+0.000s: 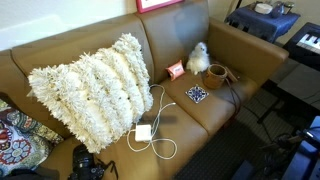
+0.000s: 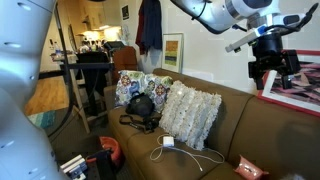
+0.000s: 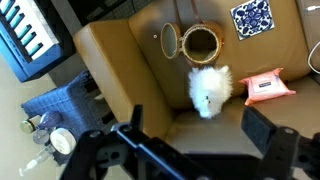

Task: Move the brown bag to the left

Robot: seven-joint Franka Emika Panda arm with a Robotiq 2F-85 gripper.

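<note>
**Pincer spread wide over the couch end, brown bag untouched**

Nearest the wrist lens are my own dark fingers (image 3: 265,135). My pincer (image 3: 195,150) stands spread wide, with nothing between them.

I can read no writing anywhere. The flat pink packet (image 3: 265,87) is too blurred to read, and the small flat square with a blue-and-white pattern (image 3: 252,17) shows ornament only.

The small round tan-brown bag (image 3: 200,42) sits on the end seat of the tan leather couch (image 3: 110,50), close to the armrest. In the wrist view it lies up the picture from the gap between my fingers, well apart from them. The white fluffy stuffed toy (image 3: 210,88) lies between the bag and me, just beside the bag.

The wrist view looks down into the bag's dark open mouth. An exterior view shows the brown bag (image 1: 217,73) from the side, with its thin dark strap (image 1: 235,95) trailing over the seat. That view also shows the big shaggy cream pillow (image 1: 95,85), a white charger with its cable (image 1: 143,132) and a black camera (image 1: 88,162) further along the couch. In an exterior view my pincer (image 2: 268,70) hangs high above the couch, but that view cuts off the end where the bag lies.
</note>
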